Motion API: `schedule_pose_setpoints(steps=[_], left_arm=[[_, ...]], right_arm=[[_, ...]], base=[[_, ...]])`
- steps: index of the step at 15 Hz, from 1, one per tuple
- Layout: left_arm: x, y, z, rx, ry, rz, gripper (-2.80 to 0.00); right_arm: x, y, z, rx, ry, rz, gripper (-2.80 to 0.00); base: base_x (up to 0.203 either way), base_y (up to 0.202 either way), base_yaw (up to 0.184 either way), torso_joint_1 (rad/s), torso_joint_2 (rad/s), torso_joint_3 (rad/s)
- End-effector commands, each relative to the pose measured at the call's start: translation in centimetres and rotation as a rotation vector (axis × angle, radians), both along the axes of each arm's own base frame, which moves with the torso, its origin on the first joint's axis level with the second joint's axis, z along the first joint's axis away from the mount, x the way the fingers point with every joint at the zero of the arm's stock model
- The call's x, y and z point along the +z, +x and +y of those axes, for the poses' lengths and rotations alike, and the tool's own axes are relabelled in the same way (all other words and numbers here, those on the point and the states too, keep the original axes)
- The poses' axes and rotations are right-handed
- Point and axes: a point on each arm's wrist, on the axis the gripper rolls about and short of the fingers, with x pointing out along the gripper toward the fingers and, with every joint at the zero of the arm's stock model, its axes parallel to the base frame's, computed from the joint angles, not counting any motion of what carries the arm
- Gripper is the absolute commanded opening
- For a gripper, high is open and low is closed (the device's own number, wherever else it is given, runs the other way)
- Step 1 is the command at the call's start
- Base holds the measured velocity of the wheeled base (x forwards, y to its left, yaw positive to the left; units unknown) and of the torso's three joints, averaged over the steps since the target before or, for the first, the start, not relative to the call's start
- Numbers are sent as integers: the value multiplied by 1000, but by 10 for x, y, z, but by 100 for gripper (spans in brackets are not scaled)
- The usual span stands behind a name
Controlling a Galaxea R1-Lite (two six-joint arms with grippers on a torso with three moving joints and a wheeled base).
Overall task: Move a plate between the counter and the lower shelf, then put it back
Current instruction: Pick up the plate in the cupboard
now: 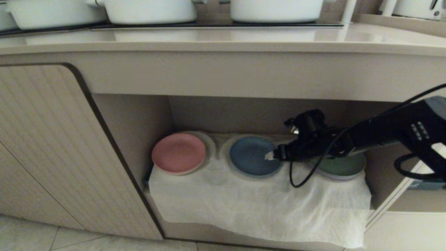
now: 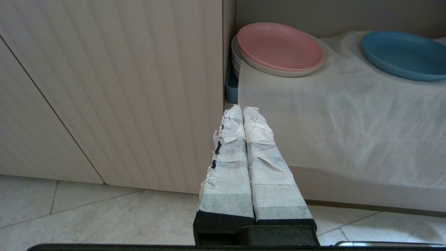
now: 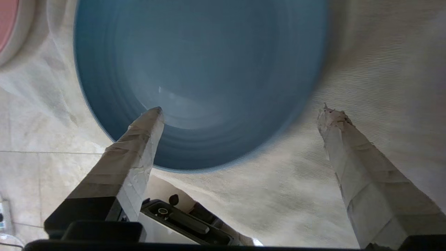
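right claw: your right gripper [image 3: 240, 109] stands wide apart with nothing between the fingers [image 3: 139, 139]; in the right wrist view one fingertip lies over the plate's inner face, the other over cloth beyond its rim.
left claw: your left gripper [image 2: 244, 115] is pressed together, holding nothing, parked low and pointing at the ribbed cabinet door [image 2: 104, 87] at the left of its frame.
plate: the plate [image 1: 254, 155] lies flat in the middle of the lower shelf [image 1: 139, 122], at the centre of the head view, on the white cloth [image 1: 258, 205]. you can't tell whether a fingertip touches it.
neighbours: the pink plate [image 1: 178, 152] sits to its left on a white stack; the green plate [image 1: 343, 167] sits to its right, partly hidden under the arm.
why it sits so: each plate rests on a hump in the cloth, which lifts the rim clear and likely leaves room for a finger under the edge. the cloth drapes over the shelf front.
arm pose: your right arm comes in from the right edge of the head view, reaching nearly level under the counter [image 1: 223, 43] into the niche, its cable looping below the wrist.
stage: judging by the spread fingers straddling the near rim, you are either about to take the plate or have just let it go.
risk: the cloth may bunch or drag if a fingertip catches it.
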Motion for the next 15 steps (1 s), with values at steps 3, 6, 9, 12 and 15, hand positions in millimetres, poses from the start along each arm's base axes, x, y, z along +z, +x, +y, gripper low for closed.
schedule_pose_setpoints(steps=[3, 6, 9, 12, 15], left_arm=[[0, 0, 0, 0, -1, 0, -280], [0, 0, 0, 0, -1, 0, -280], [0, 0, 0, 0, -1, 0, -280], [0, 0, 0, 0, -1, 0, -280], [0, 0, 0, 0, -1, -2, -280]], right_arm=[[-3, 0, 7, 9, -2, 2, 0], [-5, 0, 7, 8, -3, 7, 0], [-8, 1, 7, -40, 34, 37, 0], [-11, 2, 7, -58, 39, 50, 0], [-13, 2, 7, -66, 40, 54, 0]], base=[[0, 0, 0, 0, 0, 0], [0, 0, 0, 0, 0, 0], [0, 0, 0, 0, 0, 0], [0, 0, 0, 0, 0, 0], [0, 0, 0, 0, 0, 0]])
